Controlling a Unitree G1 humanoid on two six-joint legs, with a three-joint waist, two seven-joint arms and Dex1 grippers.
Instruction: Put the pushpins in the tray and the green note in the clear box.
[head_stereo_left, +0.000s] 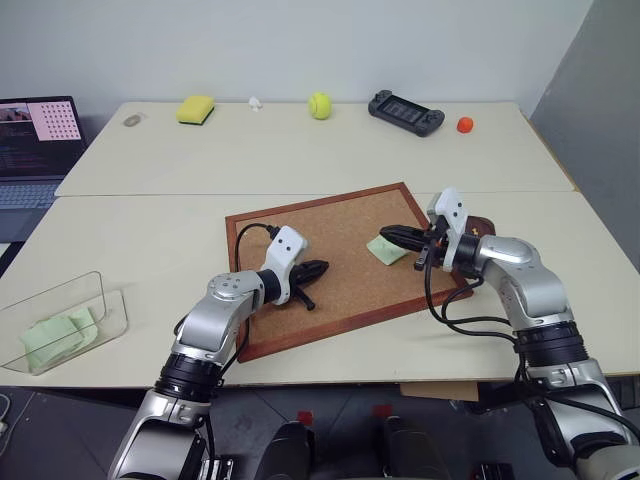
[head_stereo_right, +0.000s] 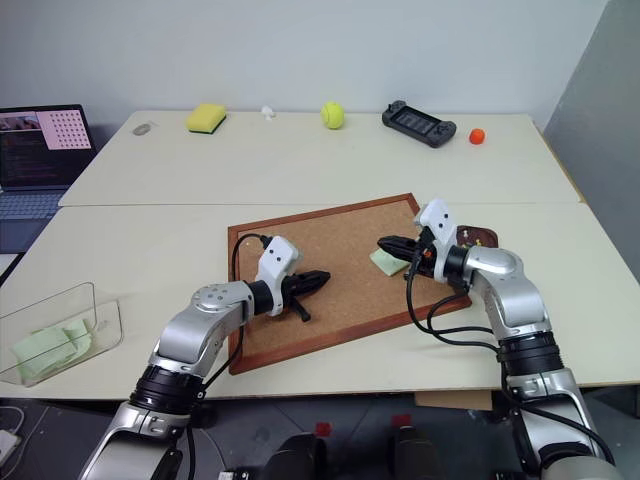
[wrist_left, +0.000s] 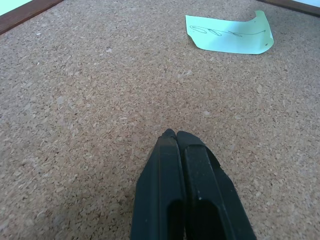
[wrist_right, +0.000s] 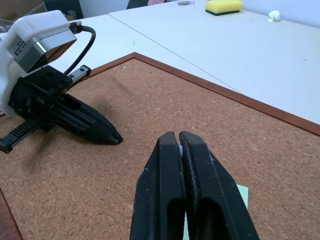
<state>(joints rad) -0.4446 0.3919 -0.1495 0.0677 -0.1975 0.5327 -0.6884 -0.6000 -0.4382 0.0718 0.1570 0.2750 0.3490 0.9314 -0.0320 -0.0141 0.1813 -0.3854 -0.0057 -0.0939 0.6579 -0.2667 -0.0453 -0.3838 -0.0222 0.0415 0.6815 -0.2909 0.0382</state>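
Landmark: large wood-framed corkboard (head_stereo_left: 340, 262), lying flat on the pale table (head_stereo_left: 150, 230).
Clear box: transparent plastic open-top container (head_stereo_left: 60, 320), well left of the corkboard near the table's front edge, with pale green paper squares (head_stereo_left: 55, 335) inside.
Laptop: dark open laptop (head_stereo_left: 35, 145), off the corkboard's far left, at the table's edge.
Back of table: yellow sponge (head_stereo_left: 196, 109), yellow-green tennis ball (head_stereo_left: 319, 105), black handheld game controller (head_stereo_left: 406, 112) and small red ball (head_stereo_left: 465, 124), all well beyond the corkboard's far side.
Left tool: black two-fingered left tool (head_stereo_left: 318, 269) over the corkboard's left half, clenched tight with nothing between its fingers (wrist_left: 192, 170), tips low over the bare cork.
Green note: small pale green square sticky note (head_stereo_left: 386, 249) on the corkboard's right half, one corner curled up, a pen scrawl across it.
Right tool: black two-fingered right tool (head_stereo_left: 392, 233) above the corkboard just beside the note, fingers pressed together; a tiny pale speck at the tips, too small to tell whether it is a pin.
Tray: small dark reddish-brown dish (head_stereo_right: 478, 237) just off the corkboard's right edge, largely behind the right arm.
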